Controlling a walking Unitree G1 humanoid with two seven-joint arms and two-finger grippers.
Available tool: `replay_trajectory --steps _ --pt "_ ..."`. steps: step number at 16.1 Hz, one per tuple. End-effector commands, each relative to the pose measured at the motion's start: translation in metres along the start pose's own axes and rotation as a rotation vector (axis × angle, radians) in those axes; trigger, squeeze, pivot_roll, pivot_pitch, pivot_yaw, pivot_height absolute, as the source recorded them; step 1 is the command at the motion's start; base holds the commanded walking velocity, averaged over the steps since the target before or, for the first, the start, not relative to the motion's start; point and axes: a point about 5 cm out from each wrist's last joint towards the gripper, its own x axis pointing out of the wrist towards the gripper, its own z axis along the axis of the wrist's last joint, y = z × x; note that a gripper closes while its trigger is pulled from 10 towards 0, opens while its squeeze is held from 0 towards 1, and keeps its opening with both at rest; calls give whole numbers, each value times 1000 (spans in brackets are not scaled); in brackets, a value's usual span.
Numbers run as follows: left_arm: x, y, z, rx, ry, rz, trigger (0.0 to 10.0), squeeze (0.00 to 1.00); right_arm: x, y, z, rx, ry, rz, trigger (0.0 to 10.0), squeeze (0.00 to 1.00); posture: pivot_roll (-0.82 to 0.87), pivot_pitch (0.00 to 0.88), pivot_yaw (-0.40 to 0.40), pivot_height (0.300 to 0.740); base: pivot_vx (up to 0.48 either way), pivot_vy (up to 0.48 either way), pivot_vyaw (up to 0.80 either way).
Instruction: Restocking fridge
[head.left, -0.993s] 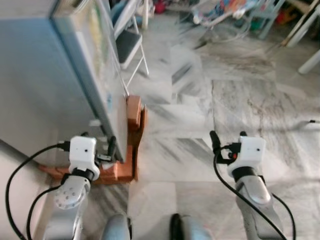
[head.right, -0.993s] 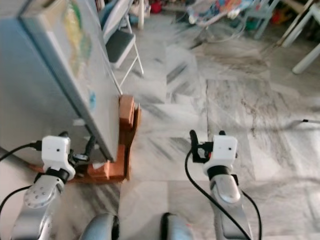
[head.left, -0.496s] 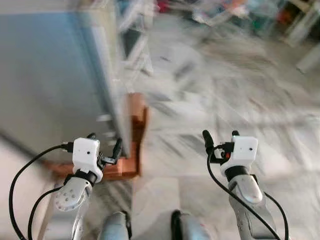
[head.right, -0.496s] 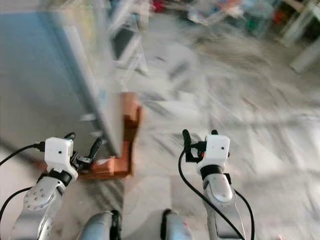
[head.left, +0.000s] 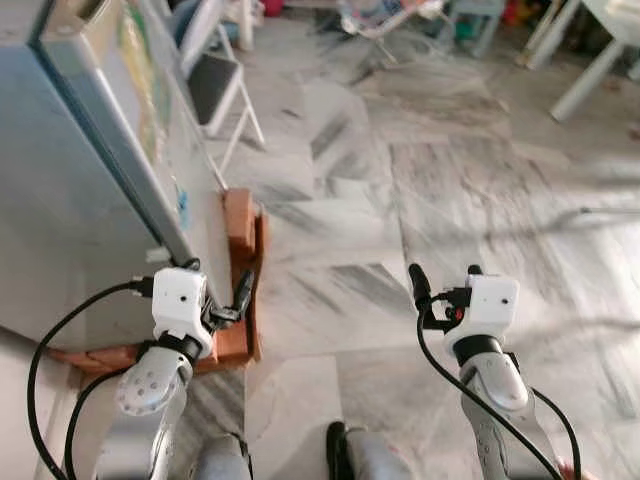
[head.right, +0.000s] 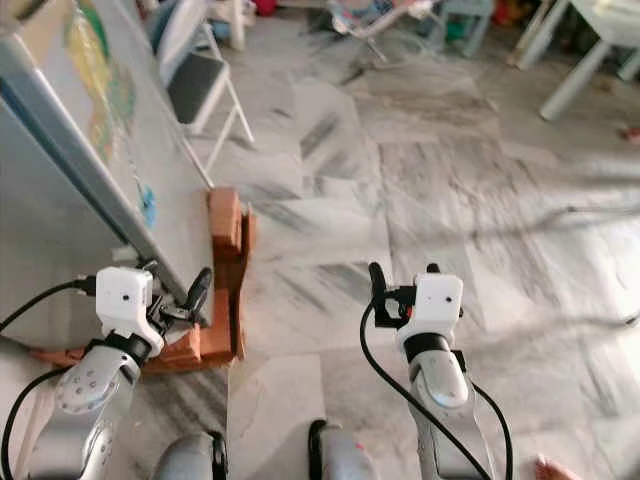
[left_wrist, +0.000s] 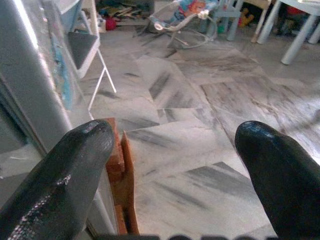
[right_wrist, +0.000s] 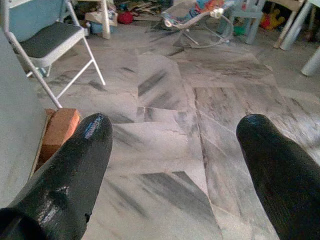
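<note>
Two grippers hang empty beside the fridge (head.left: 110, 150), the left gripper (head.left: 215, 290) spread wide just off its corner, the right gripper (head.left: 443, 283) equally wide, well out over the marble floor (head.left: 420, 180). Raised on bricks (head.left: 238, 225), the fridge stands shut; its door looks heavy, stiff and smooth, likely best taken at the free edge.
</note>
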Motion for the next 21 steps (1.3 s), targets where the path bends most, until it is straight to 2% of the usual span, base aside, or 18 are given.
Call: replay_trajectory --steps 1,8,13,17,21 --pt "-3 -1 -2 0 9 -8 10000 0 -2 -3 0 -5 1 -12 10000 0 86 180 -55 740 274 0 0" --pt "0 6 -6 15 20 65 10000 0 -2 -2 -1 -6 7 -2 10000 0 89 184 -61 740 39 0 0" --pt "13 18 -5 10 11 112 10000 0 -2 -3 0 -11 5 -4 10000 0 74 183 -64 740 0 0 0" --pt "36 20 1 23 -18 111 10000 0 -2 -5 0 -11 7 -9 10000 0 76 188 -73 740 0 0 0" --pt "65 38 13 68 -45 166 10000 0 -6 -6 -1 -15 14 -6 10000 0 54 194 -79 740 0 0 0"
